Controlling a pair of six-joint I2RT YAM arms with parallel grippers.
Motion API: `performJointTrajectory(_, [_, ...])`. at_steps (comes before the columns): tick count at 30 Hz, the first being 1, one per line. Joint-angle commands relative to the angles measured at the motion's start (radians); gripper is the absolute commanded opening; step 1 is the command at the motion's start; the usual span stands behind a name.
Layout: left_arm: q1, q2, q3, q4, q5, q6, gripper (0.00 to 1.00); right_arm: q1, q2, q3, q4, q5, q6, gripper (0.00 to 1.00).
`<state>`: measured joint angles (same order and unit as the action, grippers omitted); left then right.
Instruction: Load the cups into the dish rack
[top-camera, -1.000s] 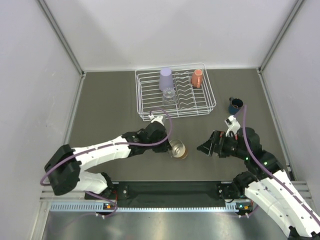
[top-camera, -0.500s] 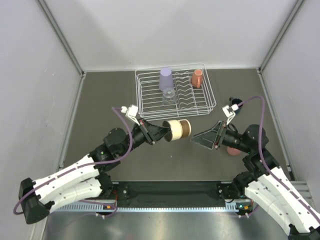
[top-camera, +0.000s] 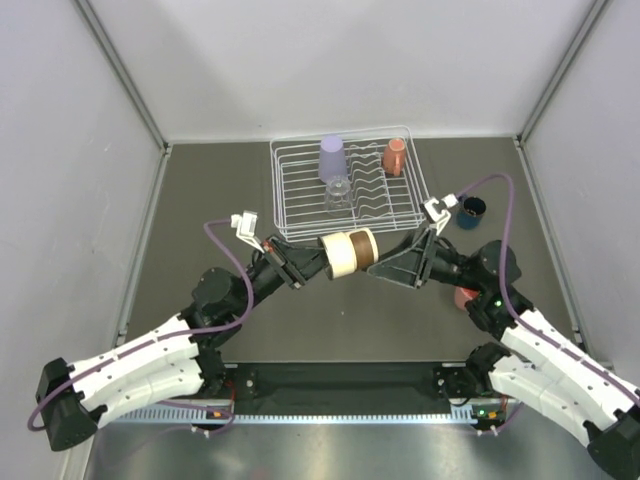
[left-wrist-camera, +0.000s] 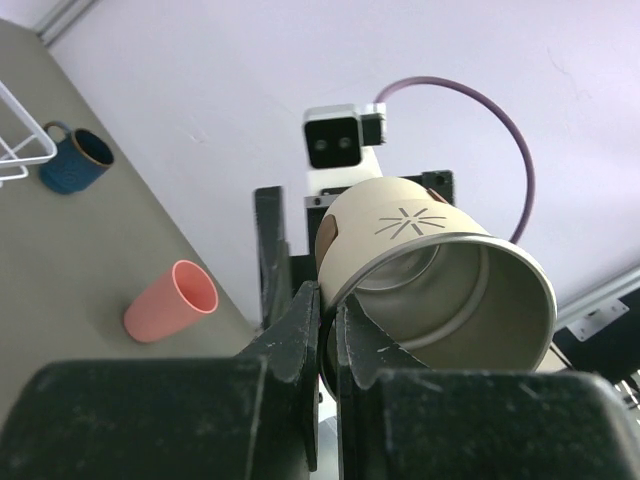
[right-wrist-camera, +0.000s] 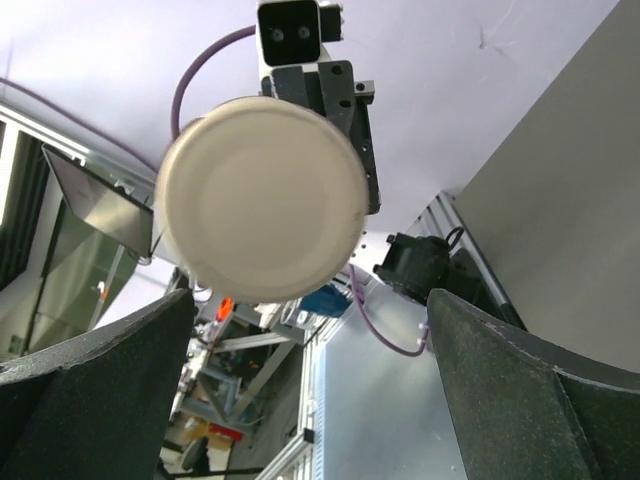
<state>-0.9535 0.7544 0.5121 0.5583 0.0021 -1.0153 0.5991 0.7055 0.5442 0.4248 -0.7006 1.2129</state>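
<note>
**Top external: steel cup held up between the arms**

I have my left gripper (top-camera: 316, 263) clamped on the rim of the steel cup (top-camera: 350, 252), which hangs on its side just in front of the rack (top-camera: 278, 190). My right gripper (top-camera: 373, 270) gapes wide, facing the cup's base. The lavender tumbler (top-camera: 332, 158) and salmon mug (top-camera: 394, 157) sit in the rack. The blue mug (top-camera: 470, 211) and pink tumbler (left-wrist-camera: 172, 300) are on the table (top-camera: 200, 220).

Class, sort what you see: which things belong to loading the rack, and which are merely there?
Job: dish rack, lavender tumbler, salmon mug, held steel-lined cup, pink tumbler, blue mug.
Merely there: purple cables, table.
</note>
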Motion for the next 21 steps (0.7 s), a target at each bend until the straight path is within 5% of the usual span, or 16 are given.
performJointTrajectory(1, [0.002,0.019,-0.003,0.164,0.045,-0.029,0.00,0.057,0.041,0.062,0.127,0.035,0.013,1.00])
performJointTrajectory(13, [0.002,0.010,-0.061,0.221,0.032,-0.077,0.00,0.143,0.156,0.088,0.356,0.124,0.077,0.99])
performJointTrajectory(21, [0.002,-0.009,-0.083,0.249,0.029,-0.075,0.00,0.195,0.212,0.108,0.364,0.168,0.060,0.79])
